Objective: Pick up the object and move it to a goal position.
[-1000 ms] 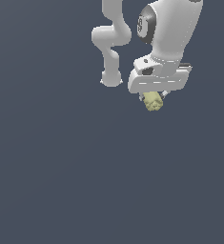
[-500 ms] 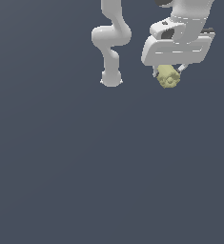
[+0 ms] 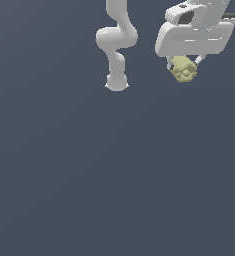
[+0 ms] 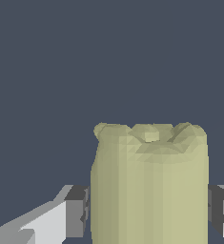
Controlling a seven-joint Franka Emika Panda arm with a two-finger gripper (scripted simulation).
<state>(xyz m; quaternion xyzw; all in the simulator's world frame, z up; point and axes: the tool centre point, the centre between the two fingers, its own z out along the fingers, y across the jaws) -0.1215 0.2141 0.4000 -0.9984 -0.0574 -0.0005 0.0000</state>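
The object [image 3: 183,69] is a small pale yellow-green lumpy chunk. It hangs under my white gripper [image 3: 184,67] at the upper part of the exterior view's right, well above the dark grey floor. The gripper is shut on it. In the wrist view the object [image 4: 150,186] fills the space between the two dark finger pads [image 4: 76,211], which press on its two sides. The fingers are partly hidden behind the object in the exterior view.
The arm's white base [image 3: 116,82] stands on the dark grey floor [image 3: 114,175] near the top middle of the exterior view, to the left of the gripper. Nothing else shows on the floor.
The gripper has risen and moved toward the exterior view's right, carrying the object with it. It looks larger in the exterior view now.
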